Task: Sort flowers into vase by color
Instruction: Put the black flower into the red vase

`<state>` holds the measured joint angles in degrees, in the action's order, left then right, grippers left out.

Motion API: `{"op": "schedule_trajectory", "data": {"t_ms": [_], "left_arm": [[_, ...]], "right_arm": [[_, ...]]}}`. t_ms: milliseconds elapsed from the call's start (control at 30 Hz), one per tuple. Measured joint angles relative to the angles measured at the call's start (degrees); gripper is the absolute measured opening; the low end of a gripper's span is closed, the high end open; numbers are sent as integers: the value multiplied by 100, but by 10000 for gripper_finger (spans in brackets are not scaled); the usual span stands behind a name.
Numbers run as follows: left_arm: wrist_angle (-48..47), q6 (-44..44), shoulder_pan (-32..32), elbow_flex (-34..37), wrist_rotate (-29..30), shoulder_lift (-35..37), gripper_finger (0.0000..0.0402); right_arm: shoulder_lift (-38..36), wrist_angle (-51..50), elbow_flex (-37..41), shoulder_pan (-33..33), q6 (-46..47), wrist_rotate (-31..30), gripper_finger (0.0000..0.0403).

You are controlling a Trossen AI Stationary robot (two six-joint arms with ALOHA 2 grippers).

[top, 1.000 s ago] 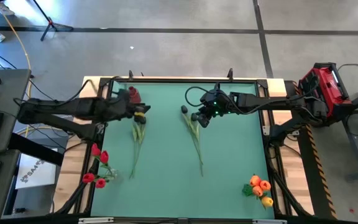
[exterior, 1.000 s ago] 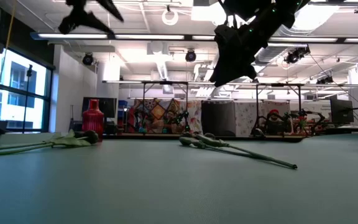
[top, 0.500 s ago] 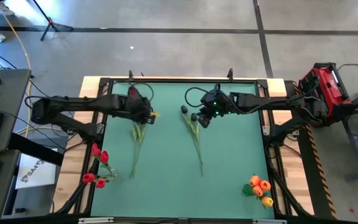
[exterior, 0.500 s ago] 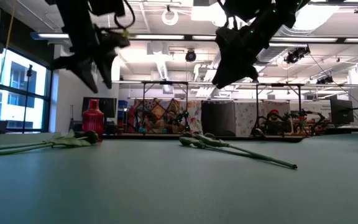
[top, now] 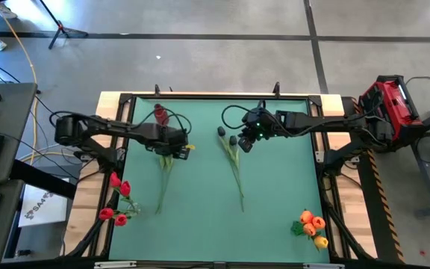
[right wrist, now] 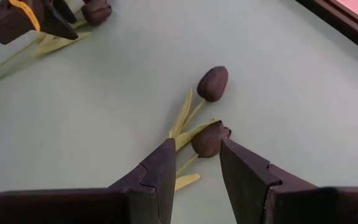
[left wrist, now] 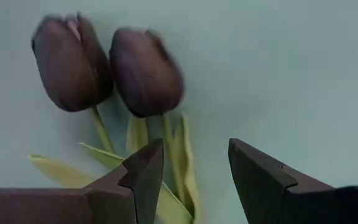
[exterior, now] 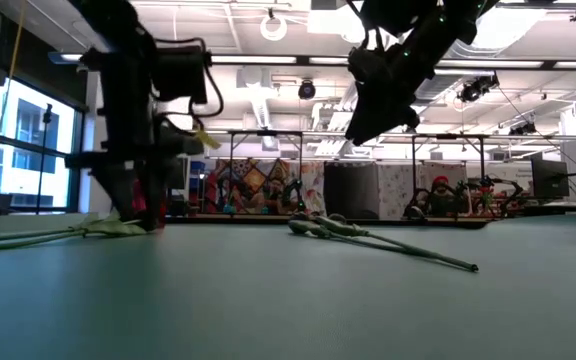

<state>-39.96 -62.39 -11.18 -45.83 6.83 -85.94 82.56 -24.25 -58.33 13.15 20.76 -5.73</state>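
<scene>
Two pairs of black-headed artificial tulips lying at 11 and 12 o'clock on green bench. Left pincer open, empty, low over stems; risks pinching both. Right pincer open, empty, above other black-headed pair.

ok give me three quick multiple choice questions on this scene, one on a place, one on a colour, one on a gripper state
1. Where are the orange-yellow tulips?
A. the table's near right corner
B. its middle
C. its far left corner

2. What colour are the tulip heads under the left gripper?
A. red
B. black
C. orange

3. How is the left gripper?
A. shut on a stem
B. open, empty
C. holding a vase

A: the high view shows them there.
B: the left wrist view shows two dark heads.
B: its fingers stand apart above the stems.
</scene>
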Motion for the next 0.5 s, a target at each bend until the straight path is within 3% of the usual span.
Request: {"op": "schedule_trajectory", "data": {"t_ms": [500], "left_arm": [[372,422,-214,195,393,-109,158]], "right_arm": [[0,-35,0,-4,136,16,114]]}}
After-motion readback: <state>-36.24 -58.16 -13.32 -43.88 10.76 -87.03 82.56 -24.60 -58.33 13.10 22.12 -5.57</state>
